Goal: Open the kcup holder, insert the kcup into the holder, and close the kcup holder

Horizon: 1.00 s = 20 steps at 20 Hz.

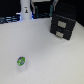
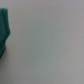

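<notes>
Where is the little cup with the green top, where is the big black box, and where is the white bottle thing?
kcup (image 1: 21, 62), exterior view, on its round green-and-blue top.
kcup holder (image 1: 62, 26), exterior view, on its black front beside the pale marks.
white post (image 1: 26, 12), exterior view, on its white body.

The kcup holder (image 1: 62, 26) was black with two pale rectangular marks on its front. The kcup (image 1: 21, 62) was white, its top green and blue. The table (image 1: 50, 60) was off-white.
</notes>
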### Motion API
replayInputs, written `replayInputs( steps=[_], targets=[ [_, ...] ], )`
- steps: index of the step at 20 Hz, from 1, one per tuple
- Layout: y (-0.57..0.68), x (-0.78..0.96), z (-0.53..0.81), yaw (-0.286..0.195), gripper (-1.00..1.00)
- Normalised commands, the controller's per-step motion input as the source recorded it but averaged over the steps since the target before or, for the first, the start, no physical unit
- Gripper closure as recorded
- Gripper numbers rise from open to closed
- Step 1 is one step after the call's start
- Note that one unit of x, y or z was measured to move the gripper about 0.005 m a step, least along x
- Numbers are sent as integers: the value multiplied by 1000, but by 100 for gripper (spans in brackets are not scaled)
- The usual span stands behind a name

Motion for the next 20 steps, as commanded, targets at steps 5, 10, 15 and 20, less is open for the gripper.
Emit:
replayInputs(
  steps=[5, 10, 15, 20],
  targets=[
    [500, -241, 128, -138, -100],
    [709, -297, 47, -148, -100],
    [746, -324, 5, -147, -100],
    [729, -354, -50, -151, -100]
  ],
)
